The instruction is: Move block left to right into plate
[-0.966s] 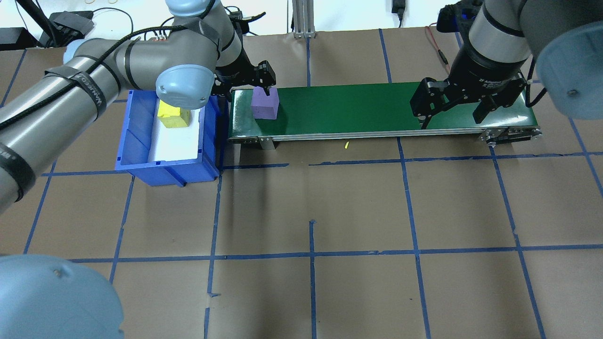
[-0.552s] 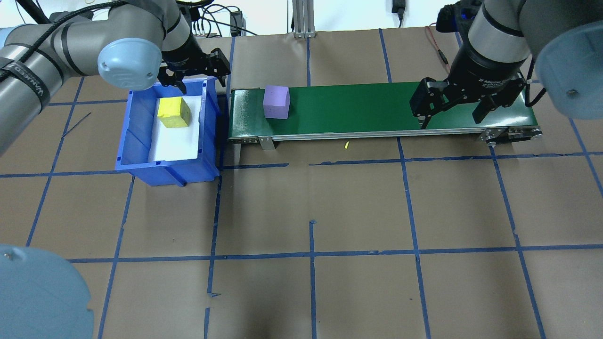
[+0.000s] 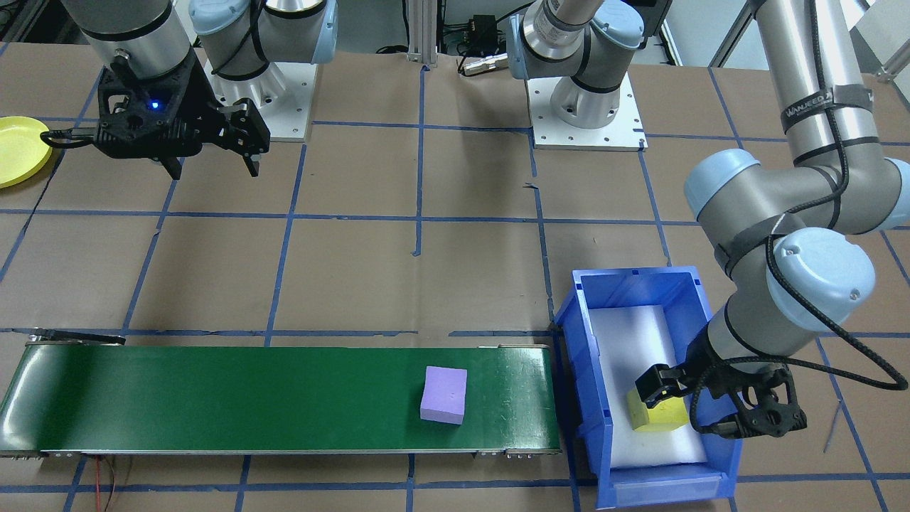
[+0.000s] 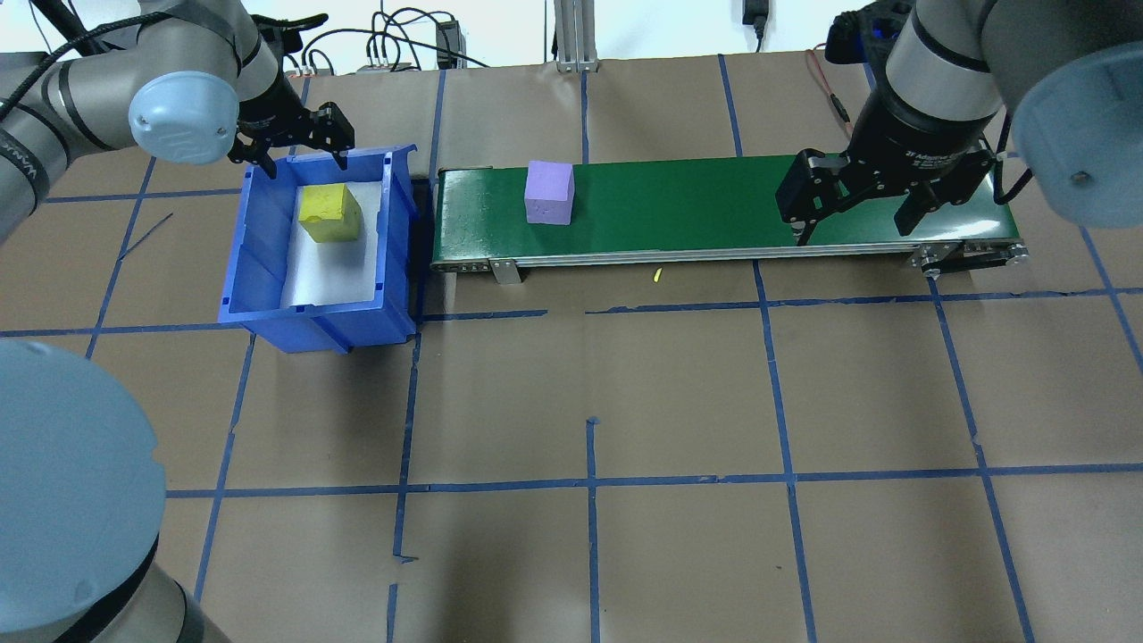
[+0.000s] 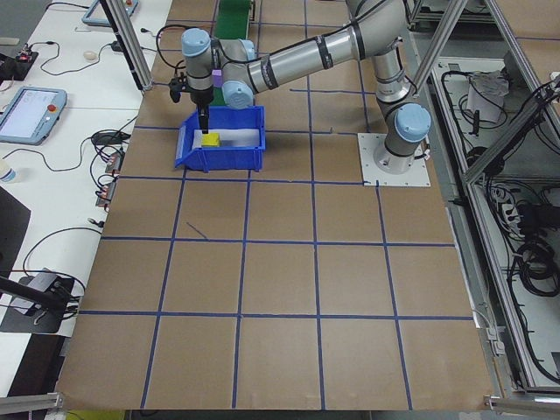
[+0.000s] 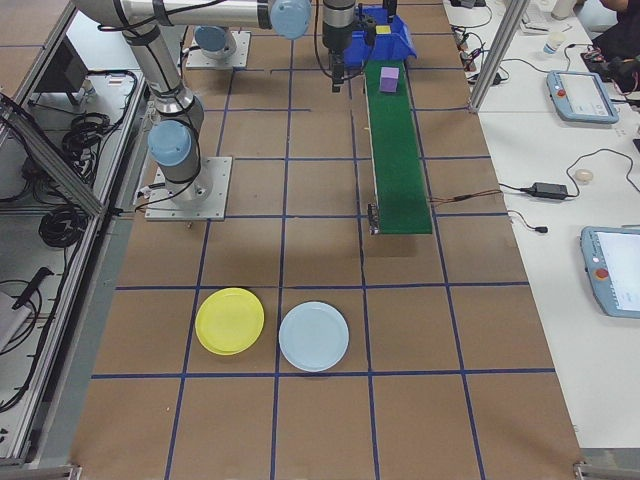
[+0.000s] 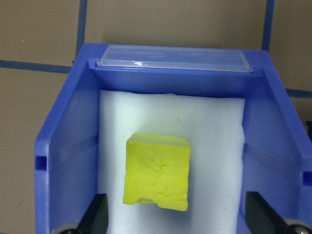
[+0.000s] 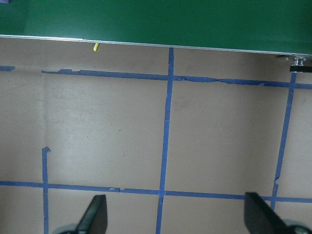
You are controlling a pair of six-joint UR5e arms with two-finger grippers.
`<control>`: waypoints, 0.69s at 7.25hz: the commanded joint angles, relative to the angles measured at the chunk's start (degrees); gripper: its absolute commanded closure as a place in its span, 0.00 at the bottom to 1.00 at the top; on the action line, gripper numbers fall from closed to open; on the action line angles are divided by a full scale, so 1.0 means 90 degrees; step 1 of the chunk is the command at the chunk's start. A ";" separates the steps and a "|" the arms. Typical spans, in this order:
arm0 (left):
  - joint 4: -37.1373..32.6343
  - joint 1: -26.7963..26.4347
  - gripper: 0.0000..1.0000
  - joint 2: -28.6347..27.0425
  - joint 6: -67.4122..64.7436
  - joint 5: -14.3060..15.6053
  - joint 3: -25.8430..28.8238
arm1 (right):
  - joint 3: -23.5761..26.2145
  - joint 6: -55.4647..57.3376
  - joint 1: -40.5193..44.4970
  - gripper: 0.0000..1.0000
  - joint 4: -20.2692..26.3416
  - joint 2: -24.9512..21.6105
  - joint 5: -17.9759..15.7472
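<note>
Purple block upper left-centre of overhead view, loose on green conveyor, near its left end. Looks like light foam: soft, slightly squashy, matte, unlikely to slip; best pinched across two flat opposite sides, mid-height. Yellow block centre of left wrist view, on white padding in blue bin. Left gripper spread wide above it, empty. Right gripper wide apart, empty, over bare table beside conveyor. Yellow plate far left edge of front view.
</note>
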 commanded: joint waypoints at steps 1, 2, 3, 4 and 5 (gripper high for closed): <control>0.0175 0.0067 0.00 -0.0206 0.0002 0.0006 -0.0168 | 0.0004 -0.0010 -0.0010 0.00 0.0000 0.0000 -0.0009; 0.0253 0.0067 0.00 -0.0226 0.0002 0.0006 -0.0236 | -0.0006 -0.0010 -0.0010 0.00 0.0000 0.0000 -0.0009; 0.0292 0.0067 0.00 -0.0352 0.0002 -0.0014 -0.0266 | 0.0004 -0.0010 -0.0010 0.00 0.0000 0.0000 -0.0009; 0.0457 0.0067 0.02 -0.0479 -0.0007 -0.0072 -0.0276 | -0.0006 -0.0010 -0.0010 0.00 -0.0020 0.0010 -0.0018; 0.0604 0.0067 0.13 -0.0557 0.0051 -0.0092 -0.0266 | -0.0016 -0.0010 -0.0010 0.00 -0.0039 0.0000 -0.0009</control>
